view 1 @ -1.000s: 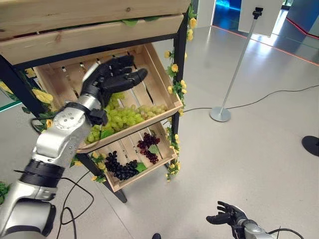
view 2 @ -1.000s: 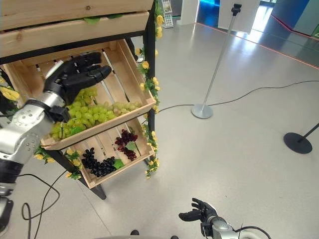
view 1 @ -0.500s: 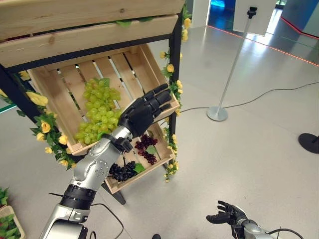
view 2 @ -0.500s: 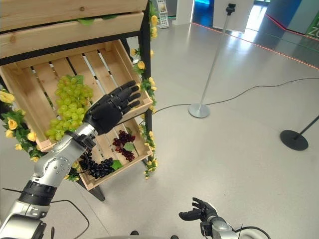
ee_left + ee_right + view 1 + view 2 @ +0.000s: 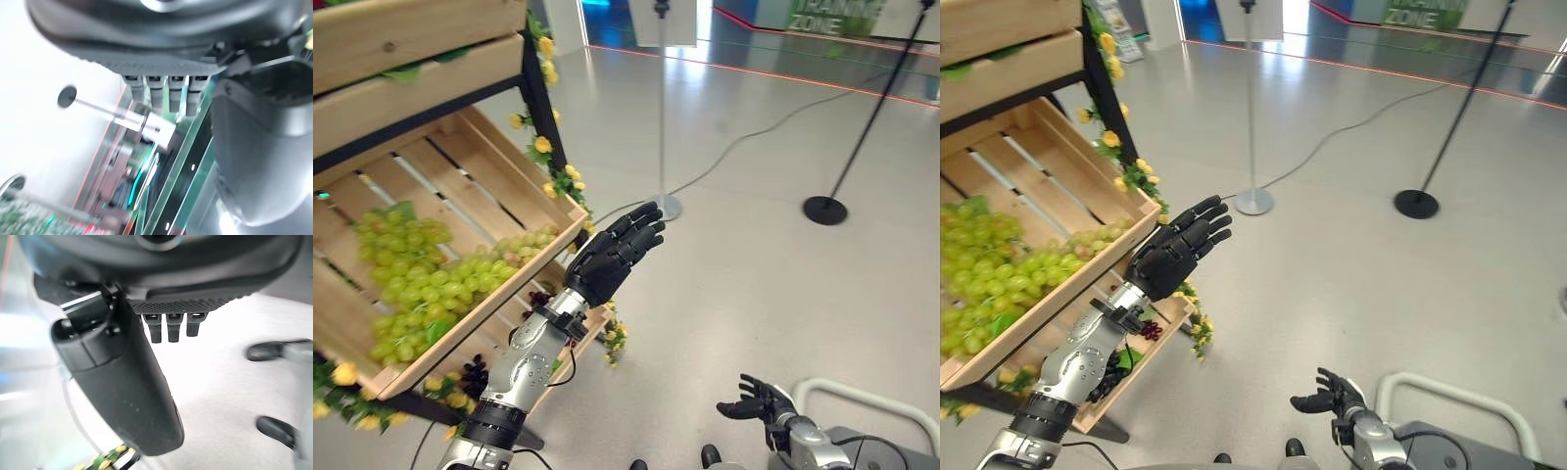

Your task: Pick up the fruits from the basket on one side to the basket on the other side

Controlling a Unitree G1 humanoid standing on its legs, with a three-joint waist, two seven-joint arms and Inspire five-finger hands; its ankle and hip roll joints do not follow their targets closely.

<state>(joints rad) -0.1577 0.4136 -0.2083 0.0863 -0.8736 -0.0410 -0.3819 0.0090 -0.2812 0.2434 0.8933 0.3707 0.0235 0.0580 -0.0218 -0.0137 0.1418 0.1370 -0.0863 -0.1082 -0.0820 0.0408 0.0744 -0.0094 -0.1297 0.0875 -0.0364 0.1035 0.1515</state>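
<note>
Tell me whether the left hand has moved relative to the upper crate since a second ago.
Yes. The left hand, open and empty, has come out of the upper crate and now sits past its front corner, away from the green grapes.

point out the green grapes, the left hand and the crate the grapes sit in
green grapes (image 5: 411, 284), left eye view, middle of the bunch
left hand (image 5: 607, 259), left eye view, on the palm
wooden crate (image 5: 499, 191), left eye view, a bare slat of its floor

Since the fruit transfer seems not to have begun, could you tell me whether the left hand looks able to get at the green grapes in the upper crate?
Probably yes. The left hand is open and empty beside the upper crate, whose top is open; nothing lies between it and the green grapes.
</note>
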